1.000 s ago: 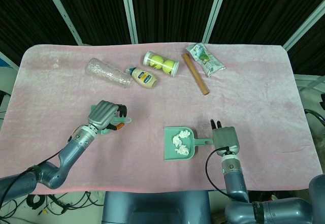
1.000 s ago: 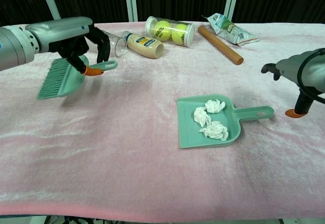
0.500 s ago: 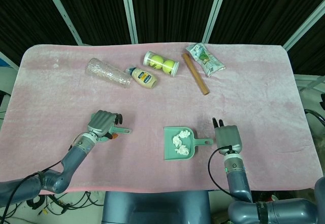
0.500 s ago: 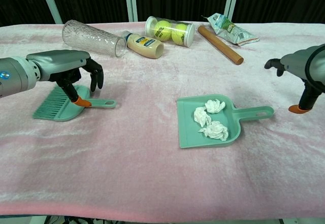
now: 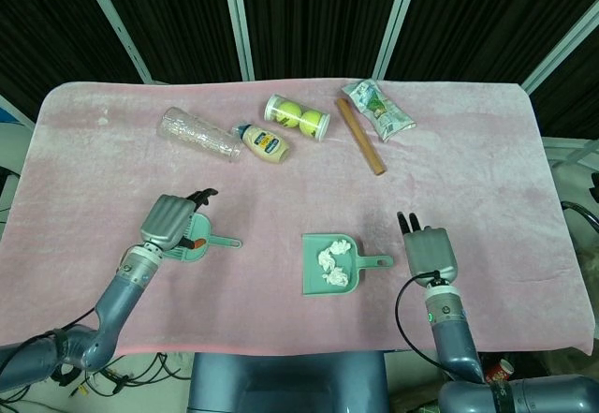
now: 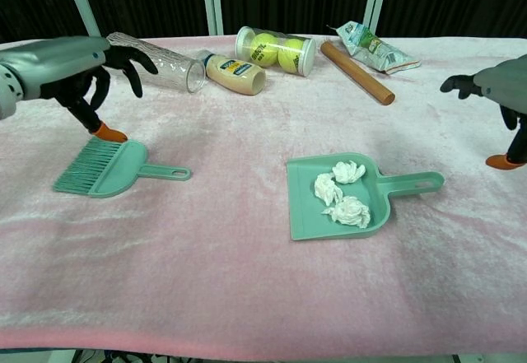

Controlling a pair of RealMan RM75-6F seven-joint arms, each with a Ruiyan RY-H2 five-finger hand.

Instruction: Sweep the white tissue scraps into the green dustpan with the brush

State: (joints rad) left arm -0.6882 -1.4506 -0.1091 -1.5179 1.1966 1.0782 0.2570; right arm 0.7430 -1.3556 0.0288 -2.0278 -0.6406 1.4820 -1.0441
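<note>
The green dustpan (image 6: 306,207) (image 5: 314,277) lies flat on the pink cloth with three white tissue scraps (image 6: 339,190) (image 5: 330,263) inside it. To the left, the green brush (image 6: 111,169) (image 5: 208,243) lies flat on the cloth, handle toward the dustpan. My left hand (image 6: 70,62) (image 5: 168,222) hovers just above the brush's bristle end, fingers spread, holding nothing. At the right, past the dustpan's handle, my right hand (image 6: 498,91) (image 5: 430,252) is raised off the cloth and empty, fingers apart.
Along the far side lie a clear ribbed glass (image 6: 156,57), a mayonnaise bottle (image 6: 233,74), a tube of tennis balls (image 6: 276,50), a wooden rolling pin (image 6: 357,72) and a snack packet (image 6: 372,48). The table's front edge (image 6: 263,342) runs close below.
My left hand set the brush down on the cloth, let go and lifted away with its fingers spread. My right hand drew back to the right, away from the dustpan handle.
</note>
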